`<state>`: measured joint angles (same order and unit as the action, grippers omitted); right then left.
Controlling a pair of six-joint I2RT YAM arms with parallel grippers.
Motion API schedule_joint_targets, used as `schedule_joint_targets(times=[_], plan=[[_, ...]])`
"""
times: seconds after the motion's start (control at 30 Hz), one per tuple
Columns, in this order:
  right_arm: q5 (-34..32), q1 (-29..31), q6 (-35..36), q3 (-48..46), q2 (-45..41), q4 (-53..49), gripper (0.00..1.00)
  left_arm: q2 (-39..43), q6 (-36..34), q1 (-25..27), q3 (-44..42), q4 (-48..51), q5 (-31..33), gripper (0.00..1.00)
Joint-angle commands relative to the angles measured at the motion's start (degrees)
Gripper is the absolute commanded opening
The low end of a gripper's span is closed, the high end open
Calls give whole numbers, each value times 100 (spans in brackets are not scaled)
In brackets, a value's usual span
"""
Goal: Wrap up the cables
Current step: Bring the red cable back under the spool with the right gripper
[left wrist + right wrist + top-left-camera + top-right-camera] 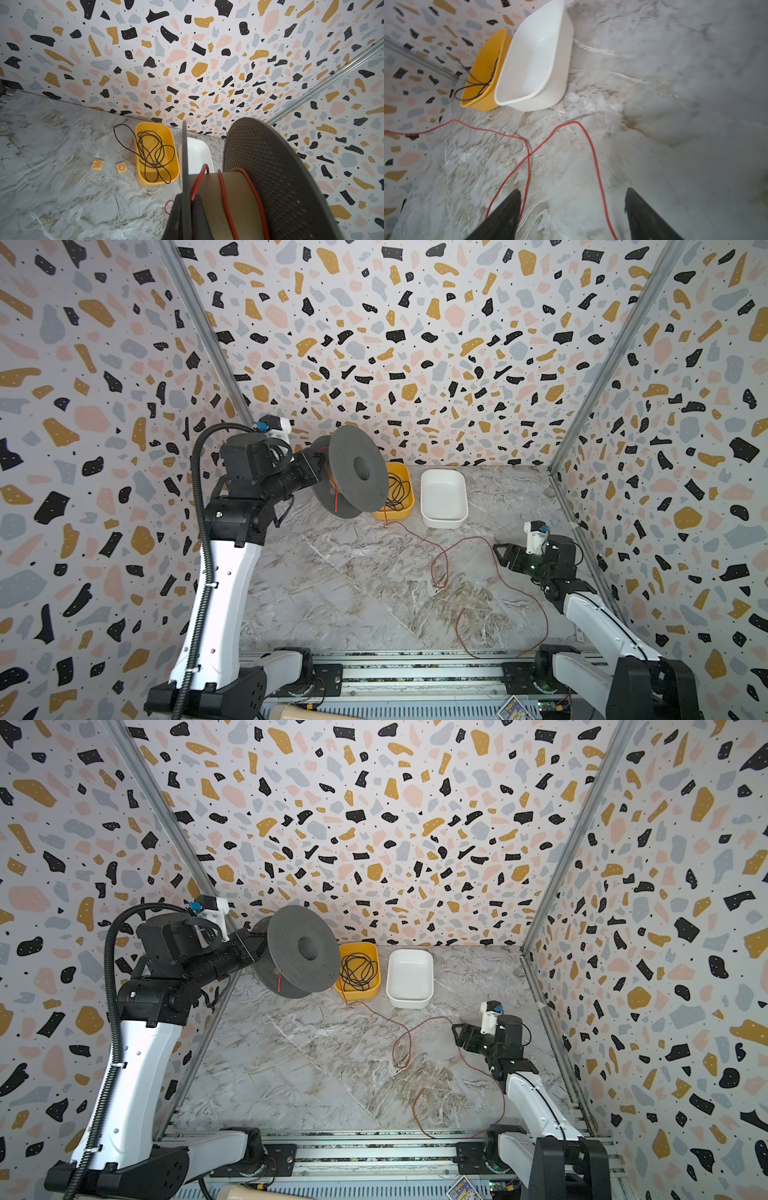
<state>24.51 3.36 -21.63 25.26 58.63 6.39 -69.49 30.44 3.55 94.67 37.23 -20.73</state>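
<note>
**Winding under way:** the left gripper [316,467] is clamped on the rear flange of a gray spool [349,448], held aloft and tilted above the far-left part of the marble table [353,593]. A few turns of the red wire [529,154] sit on the spool's core. The rest drops to the table just in front of the yellow tub [405,506], snakes across the middle in loose loops and reaches the front rail [415,672] — most of its length appears yet to be wound.

The right gripper [572,190] hangs low at the table's right side, jaws spread wide and holding nothing, with a strand of the wire running between them in the right wrist view. The next move likely calls for closing on that strand and feeding it toward the spool without snagging the crossed loop.

Room is generous mid-table — tighter by the right wall [590,556], just beside the right arm, and around the yellow tub with its black wire [359,969] and the empty white tub [442,522] next to it.
</note>
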Motion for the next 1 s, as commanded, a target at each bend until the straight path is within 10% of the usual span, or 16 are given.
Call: schedule_joint_targets(times=[0.0,0.5,0.97], plan=[[-180,718,349,325,-95,647,80,238,156,-4,34,-649,-276,0],[-256,3360,2062,1349,1885,2811,80,402,258,-4,-59,-663,-421,0],[444,3796,832,2705,4196,4712,73,422,296,-4,-204,-737,-458,0]])
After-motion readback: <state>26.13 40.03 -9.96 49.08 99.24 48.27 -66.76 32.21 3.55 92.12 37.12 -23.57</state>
